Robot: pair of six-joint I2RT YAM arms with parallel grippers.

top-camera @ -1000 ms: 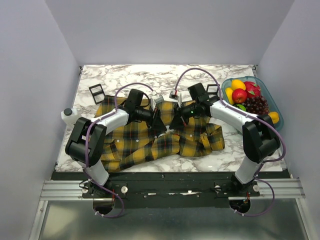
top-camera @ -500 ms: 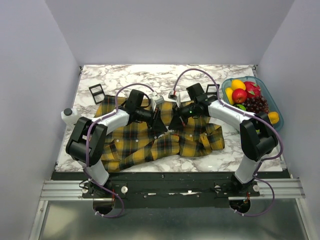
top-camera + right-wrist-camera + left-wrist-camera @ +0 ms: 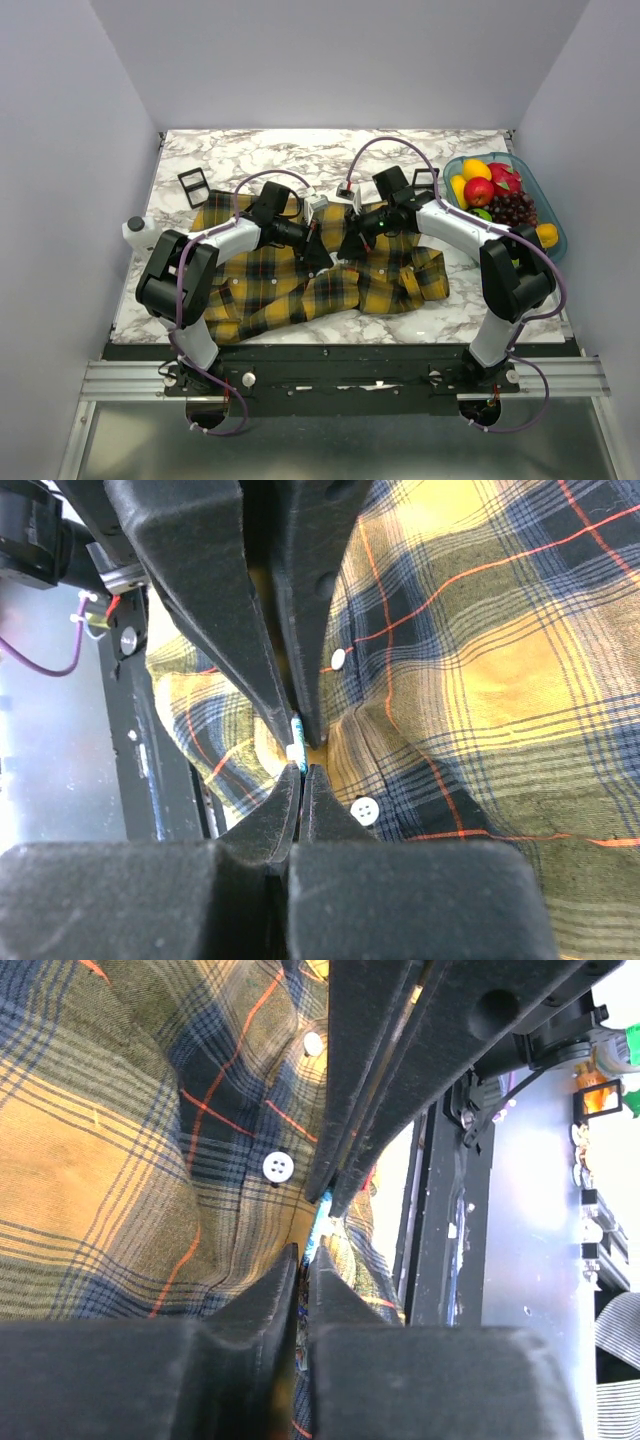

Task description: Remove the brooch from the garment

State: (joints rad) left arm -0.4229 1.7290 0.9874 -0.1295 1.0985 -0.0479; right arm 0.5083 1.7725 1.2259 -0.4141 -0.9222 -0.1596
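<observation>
I judge the removal under way but not done. The brooch (image 3: 320, 1225) shows only as a thin teal sliver, edge-on, by the button strip of the shirt (image 3: 270, 290) at mid-table, not yet clear of the cloth. My right gripper (image 3: 300, 775) is clamped tight at that sliver, on brooch or fabric I cannot say. The left gripper (image 3: 303, 1258) meets it tip to tip, jaws nearly together, its grasp unclear — each blocks the other's view. The fruit bowl (image 3: 500, 156) far right, a black frame (image 3: 193, 185) and a white bottle (image 3: 137, 232) on the left sit well apart.

Brooch (image 3: 295, 730) mostly hidden, edge-on sliver
</observation>
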